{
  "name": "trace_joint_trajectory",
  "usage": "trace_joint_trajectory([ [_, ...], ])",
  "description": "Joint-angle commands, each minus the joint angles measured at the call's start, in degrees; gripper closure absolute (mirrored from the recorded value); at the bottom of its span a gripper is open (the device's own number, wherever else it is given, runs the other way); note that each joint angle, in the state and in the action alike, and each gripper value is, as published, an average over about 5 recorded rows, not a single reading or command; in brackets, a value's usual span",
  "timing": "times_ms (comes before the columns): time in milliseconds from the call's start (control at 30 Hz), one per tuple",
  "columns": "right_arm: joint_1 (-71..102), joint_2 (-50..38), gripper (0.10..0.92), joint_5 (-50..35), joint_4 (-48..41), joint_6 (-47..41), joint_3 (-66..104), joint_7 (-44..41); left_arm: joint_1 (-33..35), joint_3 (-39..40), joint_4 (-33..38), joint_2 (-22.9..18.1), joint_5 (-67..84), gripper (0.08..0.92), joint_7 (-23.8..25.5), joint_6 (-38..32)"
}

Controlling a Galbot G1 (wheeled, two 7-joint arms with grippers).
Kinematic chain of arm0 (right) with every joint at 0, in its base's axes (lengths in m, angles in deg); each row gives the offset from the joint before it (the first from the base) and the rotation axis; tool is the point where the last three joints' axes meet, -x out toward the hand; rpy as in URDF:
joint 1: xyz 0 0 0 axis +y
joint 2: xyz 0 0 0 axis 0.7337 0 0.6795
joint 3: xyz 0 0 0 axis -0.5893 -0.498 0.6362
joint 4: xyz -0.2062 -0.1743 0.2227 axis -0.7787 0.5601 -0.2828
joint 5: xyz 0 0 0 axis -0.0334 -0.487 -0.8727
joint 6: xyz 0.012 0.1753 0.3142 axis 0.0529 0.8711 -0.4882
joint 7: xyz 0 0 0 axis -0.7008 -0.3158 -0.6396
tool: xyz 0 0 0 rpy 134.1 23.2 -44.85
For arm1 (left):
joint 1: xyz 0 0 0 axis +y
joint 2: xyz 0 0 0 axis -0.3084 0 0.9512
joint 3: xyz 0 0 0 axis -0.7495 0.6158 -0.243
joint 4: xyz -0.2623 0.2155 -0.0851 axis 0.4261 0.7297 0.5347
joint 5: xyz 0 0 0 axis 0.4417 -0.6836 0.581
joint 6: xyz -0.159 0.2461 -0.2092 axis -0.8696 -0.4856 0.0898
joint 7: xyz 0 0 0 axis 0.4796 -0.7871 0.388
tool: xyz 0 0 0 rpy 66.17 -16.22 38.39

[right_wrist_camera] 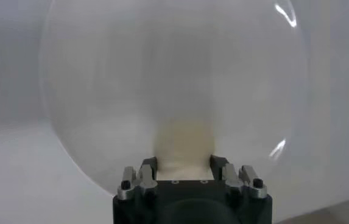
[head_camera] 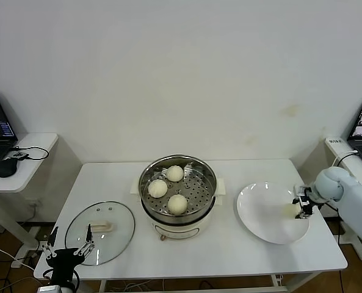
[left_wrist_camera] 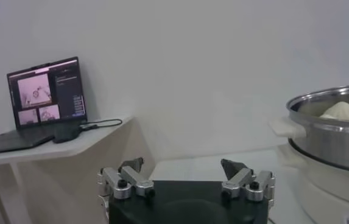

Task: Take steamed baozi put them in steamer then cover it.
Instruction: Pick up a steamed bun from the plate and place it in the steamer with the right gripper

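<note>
Stainless steel gleams at the middle of the bench (head_camera: 229,259), where the steamer (head_camera: 179,194) already carries 3 steamed baozi (head_camera: 167,187) on its perforated tray. The 4th bun (right_wrist_camera: 183,145) lies on the white plate (head_camera: 260,220) at the right side of the bench, and the right claw (head_camera: 301,207) sits low over the plate's right edge. From the right wrist view its fingers stand on either side of the bun, touching or very nearly touching its flanks — they look to be pinching it, though how firmly is hard to judge. The step in hand appears to be the pickup of this last bun. To do it well, the squeeze should be only enough to hold, since the dough probably dents easily; the lift should go straight up clear of the plate before any sideways travel, then left across to the open gap on the tray's right side, so the bun does not crowd the 3 already there. The cover (head_camera: 100,232) rests flat on the near left of the bench, handle up, and the left claw (head_camera: 71,249) hovers at its near edge with fingers spread and holding nothing — well placed, it seems, to take the handle once the last bun is in.
</note>
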State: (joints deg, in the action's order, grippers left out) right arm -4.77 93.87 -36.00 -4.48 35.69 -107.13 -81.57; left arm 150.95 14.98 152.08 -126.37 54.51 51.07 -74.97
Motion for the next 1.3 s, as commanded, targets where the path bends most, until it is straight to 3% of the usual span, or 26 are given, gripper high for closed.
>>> trace_joint_trajectory([
  [33, -14.21, -4.61, 0.470, -9.08, 7.95, -3.35, -10.48, -0.90, -0.05, 0.16, 0.15, 0.12, 0.00, 0.177, 0.05, 0.03],
  [233, -31.31, -4.29, 0.461, -19.51, 14.68, -8.00, -22.26, -0.48, -0.20, 0.51, 0.26, 0.23, -0.02, 0.177, 0.03, 0.03],
  [433, -45.53, 2.59, 0.455, -30.34, 17.01, -12.67, -32.97, 2.91, -0.64, 0.67, 0.12, 0.23, 0.01, 0.177, -0.13, 0.04],
  [800, -47.42, 19.48, 0.448, -44.30, 15.24, -20.49, -39.29, 9.78, -1.69, 0.76, -0.22, -0.09, -0.09, 0.177, -0.18, 0.04],
  [1067, -41.97, 27.66, 0.448, -46.15, 11.82, -23.17, -40.11, 12.02, -1.50, 0.80, -0.46, -0.42, 0.03, 0.177, -0.29, -0.21],
  [1300, -39.00, 29.71, 0.448, -43.64, 9.97, -25.30, -41.29, 12.49, -1.63, 0.80, -0.44, -0.45, 0.18, 0.177, -0.33, -0.26],
])
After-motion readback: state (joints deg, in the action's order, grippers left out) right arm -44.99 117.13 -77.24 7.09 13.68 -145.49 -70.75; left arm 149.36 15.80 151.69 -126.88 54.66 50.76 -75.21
